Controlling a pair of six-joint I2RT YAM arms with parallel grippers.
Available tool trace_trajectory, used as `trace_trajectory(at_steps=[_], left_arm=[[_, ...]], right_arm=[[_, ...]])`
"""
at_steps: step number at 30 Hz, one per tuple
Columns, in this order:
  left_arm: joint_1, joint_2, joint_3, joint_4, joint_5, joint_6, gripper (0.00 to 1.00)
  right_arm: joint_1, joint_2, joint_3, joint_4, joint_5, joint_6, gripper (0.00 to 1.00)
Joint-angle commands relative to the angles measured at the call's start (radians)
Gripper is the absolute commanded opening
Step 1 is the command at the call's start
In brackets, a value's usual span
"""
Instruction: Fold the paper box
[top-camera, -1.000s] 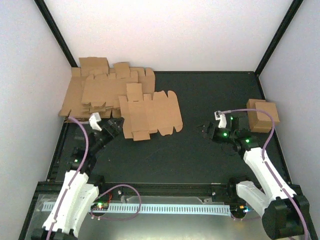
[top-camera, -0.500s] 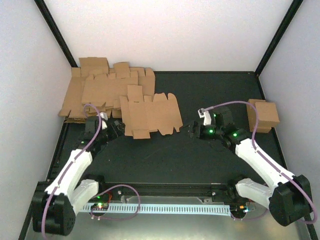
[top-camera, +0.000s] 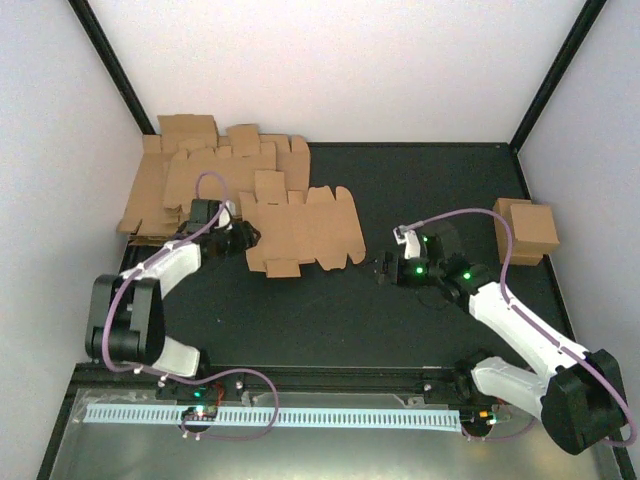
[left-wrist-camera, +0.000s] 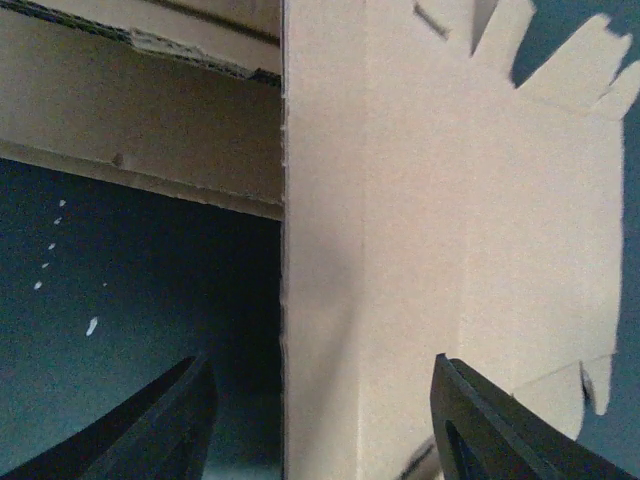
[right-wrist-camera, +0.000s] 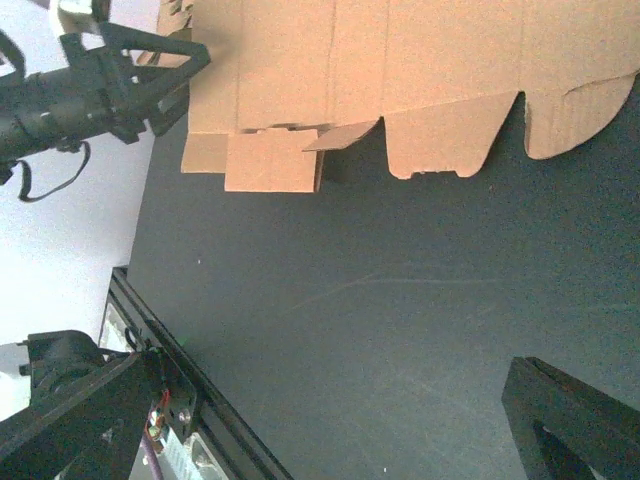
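Left pincer (left-wrist-camera: 322, 372), jaws spread apart, straddles the side edge of the flat paper box (left-wrist-camera: 450, 200).

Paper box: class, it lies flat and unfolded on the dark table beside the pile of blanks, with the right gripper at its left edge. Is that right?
No. The top view shows the left gripper at the paper box's left edge. The right gripper is apart from it, to its right. The rest holds: the box lies flat and unfolded on the table beside the pile.
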Motion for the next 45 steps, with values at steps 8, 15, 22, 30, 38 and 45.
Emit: trace_trajectory(at_steps=[8, 15, 22, 30, 38, 45], left_arm=[[0.006, 0.157, 0.100, 0.082, 0.167, 0.047, 0.20], [-0.015, -0.034, -0.038, 0.243, 0.360, 0.027, 0.02], [-0.096, -0.377, -0.195, 0.391, 0.419, 0.065, 0.02], [-0.186, -0.635, -0.274, 0.402, 0.463, 0.150, 0.01], [-0.229, -0.677, -0.287, 0.497, 0.538, 0.071, 0.01], [-0.250, -0.667, -0.284, 0.547, 0.534, 0.034, 0.01]], right_arm=[[0.032, 0.004, 0.002, 0.033, -0.011, 0.000, 1.00], [0.157, 0.055, 0.028, 0.114, -0.023, 0.007, 1.00], [0.281, 0.102, 0.074, 0.208, 0.018, -0.033, 0.99], [0.323, 0.107, 0.120, 0.273, -0.003, -0.128, 0.99], [0.364, 0.128, 0.150, 0.322, 0.005, -0.173, 0.99], [0.419, 0.170, 0.186, 0.309, 0.000, -0.209, 0.98]])
